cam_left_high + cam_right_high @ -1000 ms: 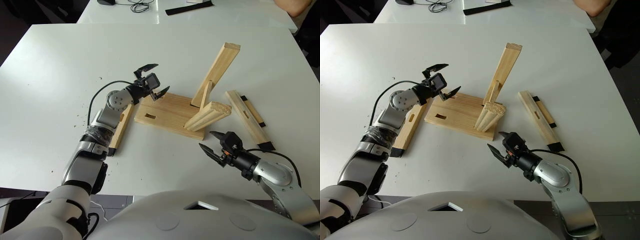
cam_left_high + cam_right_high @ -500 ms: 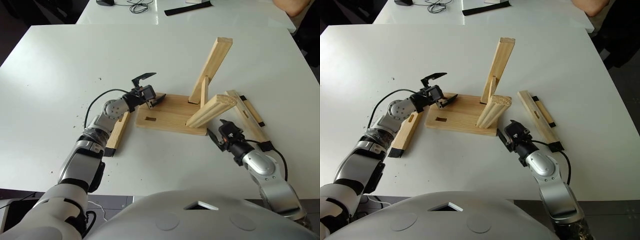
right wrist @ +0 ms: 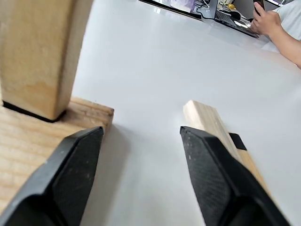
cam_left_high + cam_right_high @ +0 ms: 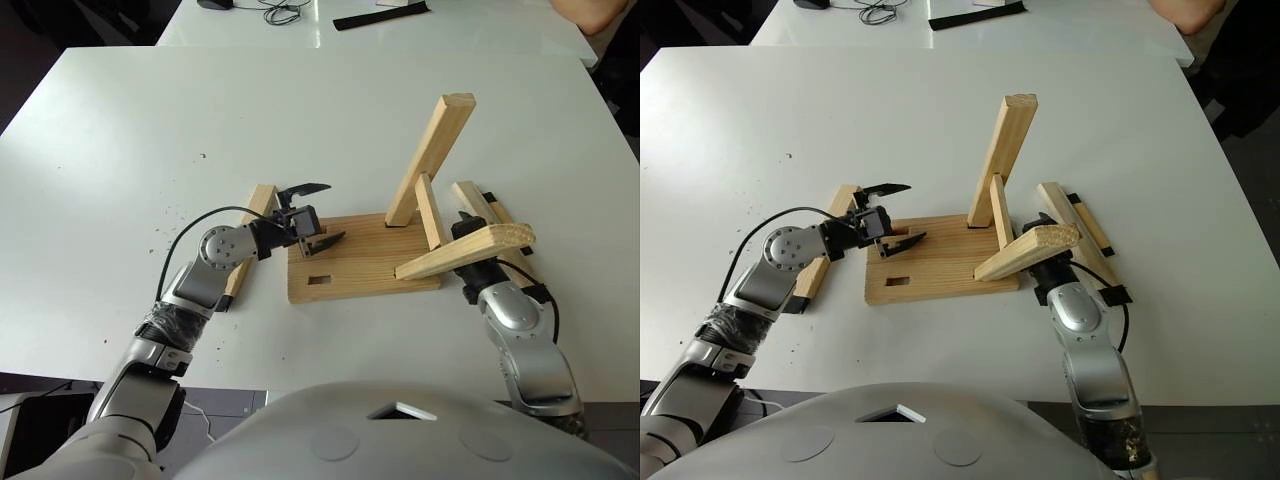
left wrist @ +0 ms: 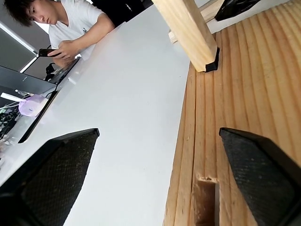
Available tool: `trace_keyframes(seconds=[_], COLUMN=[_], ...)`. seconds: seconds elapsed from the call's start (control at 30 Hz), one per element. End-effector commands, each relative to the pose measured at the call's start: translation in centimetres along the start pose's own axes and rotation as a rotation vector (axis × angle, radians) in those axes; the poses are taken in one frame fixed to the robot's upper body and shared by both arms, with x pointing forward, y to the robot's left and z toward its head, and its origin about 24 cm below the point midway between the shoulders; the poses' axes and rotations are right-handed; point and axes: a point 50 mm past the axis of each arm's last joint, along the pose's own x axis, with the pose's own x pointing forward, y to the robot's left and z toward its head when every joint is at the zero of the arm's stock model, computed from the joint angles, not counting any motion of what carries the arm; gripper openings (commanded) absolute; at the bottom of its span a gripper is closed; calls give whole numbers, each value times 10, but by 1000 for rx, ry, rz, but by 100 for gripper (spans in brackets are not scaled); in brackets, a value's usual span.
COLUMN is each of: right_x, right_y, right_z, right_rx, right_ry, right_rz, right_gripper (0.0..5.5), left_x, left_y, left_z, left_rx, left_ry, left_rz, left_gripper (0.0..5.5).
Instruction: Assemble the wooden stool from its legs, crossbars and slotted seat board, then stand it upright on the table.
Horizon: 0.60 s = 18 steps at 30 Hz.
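Note:
The slotted seat board (image 4: 355,262) lies flat on the table. One leg (image 4: 430,160) stands tilted in its far right slot, and a short crossbar (image 4: 430,208) joins it to a second leg (image 4: 465,252) slanting low towards the right. My left gripper (image 4: 317,215) is open at the board's far left corner, with one finger over the wood (image 5: 244,94) and the other over bare table. My right gripper (image 4: 467,228) is open beneath the slanting leg, between the board's right edge (image 3: 51,141) and a loose leg (image 3: 221,136). Nothing sits between its fingers.
Another loose leg (image 4: 250,225) lies on the table left of the board, under my left forearm. The loose leg with black end pads (image 4: 495,225) lies right of the board. The table's front edge runs close to both elbows. A black strip (image 4: 380,15) lies at the far edge.
The board with its legs has turned and slid nearer, so the low leg now points right. My right gripper moved forward under that leg. My left gripper came down to the board's left corner.

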Motion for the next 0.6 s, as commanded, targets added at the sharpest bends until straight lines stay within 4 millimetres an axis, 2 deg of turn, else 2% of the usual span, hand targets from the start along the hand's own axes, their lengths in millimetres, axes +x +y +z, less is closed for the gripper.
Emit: trace_keyframes(seconds=[0.03,0.17,0.3,0.4,0.6], right_x=[-29,-44,-48,-49,-64], right_y=[-10,-3,9,10,4], right_z=[-4,-11,-10,-8,-9], right_rx=[-40,-48,-49,-54,-64], right_ry=[38,79,63,63,101], right_rz=[146,302,400,429,474], right_gripper=[301,301,301,301,301], left_x=[-5,8,18,17,0], left_y=[16,37,38,33,26], left_z=[1,21,23,15,-18], left_rx=[19,40,147,170,161], left_ry=[34,-48,-75,-76,23], left_rz=[66,154,120,77,55], left_gripper=[476,476,476,476,476])
